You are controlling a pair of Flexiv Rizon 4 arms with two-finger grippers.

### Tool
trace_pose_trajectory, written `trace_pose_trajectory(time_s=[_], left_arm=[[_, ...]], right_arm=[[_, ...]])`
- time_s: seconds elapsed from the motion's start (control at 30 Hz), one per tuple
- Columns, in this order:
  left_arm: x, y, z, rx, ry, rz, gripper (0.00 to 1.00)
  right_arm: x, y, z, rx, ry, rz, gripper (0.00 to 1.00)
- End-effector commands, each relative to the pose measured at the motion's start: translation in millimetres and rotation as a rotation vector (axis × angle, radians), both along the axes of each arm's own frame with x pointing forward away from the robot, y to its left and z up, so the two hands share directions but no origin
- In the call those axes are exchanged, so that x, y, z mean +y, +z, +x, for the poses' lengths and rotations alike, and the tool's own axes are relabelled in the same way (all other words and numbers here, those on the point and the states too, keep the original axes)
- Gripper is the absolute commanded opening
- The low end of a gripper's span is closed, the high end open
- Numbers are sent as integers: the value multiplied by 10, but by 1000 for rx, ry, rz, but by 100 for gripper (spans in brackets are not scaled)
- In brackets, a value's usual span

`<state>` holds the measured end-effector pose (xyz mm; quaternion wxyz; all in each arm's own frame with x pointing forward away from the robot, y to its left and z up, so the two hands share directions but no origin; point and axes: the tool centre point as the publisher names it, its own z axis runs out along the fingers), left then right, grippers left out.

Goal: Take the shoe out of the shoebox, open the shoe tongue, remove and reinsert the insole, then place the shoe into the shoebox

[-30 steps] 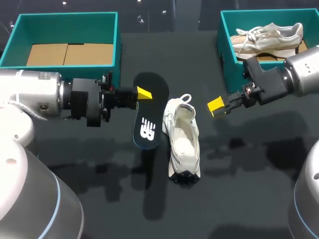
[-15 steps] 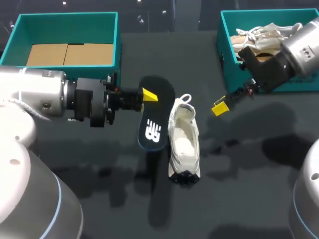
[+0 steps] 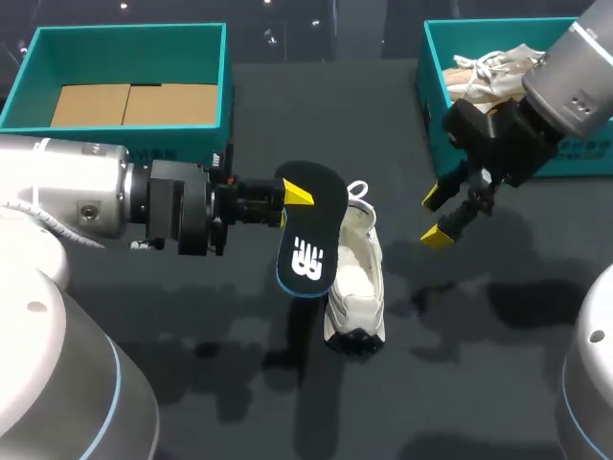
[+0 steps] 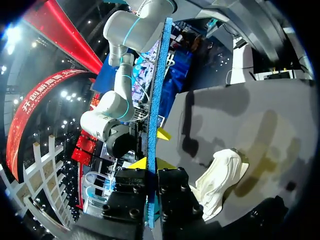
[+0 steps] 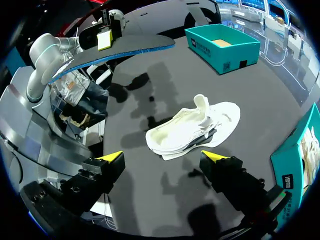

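Note:
My left gripper (image 3: pixel 292 195) is shut on the toe end of a black insole (image 3: pixel 308 244), held in the air, blue-edged and tilted, overlapping the white shoe's (image 3: pixel 356 278) left side. In the left wrist view the insole (image 4: pixel 159 75) stands edge-on between the yellow tips of the gripper (image 4: pixel 151 162), with the shoe (image 4: pixel 220 177) lying on the table beside it. My right gripper (image 3: pixel 437 217) hangs open to the right of the shoe, holding nothing. Its wrist view looks down past the gripper (image 5: pixel 162 159) at the shoe (image 5: pixel 192 130), the insole (image 5: pixel 115 50) beyond it.
A teal shoebox (image 3: pixel 433 105) at the back right holds a second, beige shoe (image 3: pixel 498 69). Another teal box (image 3: pixel 129 43) at the back left holds flat cardboard (image 3: pixel 124 103). The dark table (image 3: pixel 431 383) lies bare in front of the shoe.
The left gripper has carried the insole to the right, from beside the shoe to partly over it. The right arm has turned, its open fingers now pointing down and to the left.

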<state>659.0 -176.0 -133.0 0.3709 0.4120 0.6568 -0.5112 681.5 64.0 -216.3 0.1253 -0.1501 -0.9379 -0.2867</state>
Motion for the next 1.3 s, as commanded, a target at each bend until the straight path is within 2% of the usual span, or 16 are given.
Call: trace_pose_trajectory(time_s=[0.03,0.13,0.37,0.43,0.8,0.83,0.87,1.0,1.3], left_arm=[[14,1,-30,-2,4,2,0],[-8,-66,-237,41,-31,30,0],[-40,-124,-505,181,-78,41,0],[-51,-163,-515,148,-64,54,0],[-51,-163,-515,148,-64,54,0],[-89,-217,-543,147,-66,59,0],[-126,-269,-574,148,-68,54,0],[-247,-443,-676,149,-107,36,0],[-391,-746,-699,175,-149,39,0]], right_arm=[[42,37,-31,-62,27,-75,100],[71,-11,-95,-202,107,-96,100],[18,-217,-124,-387,174,-106,100],[16,-283,-104,-407,209,-102,100],[39,-286,-112,-402,233,-98,100],[39,-286,-112,-402,233,-98,100],[43,-315,-111,-440,259,-115,100],[-10,-500,-77,-451,265,-128,100],[3,-859,31,-404,283,-120,100]])
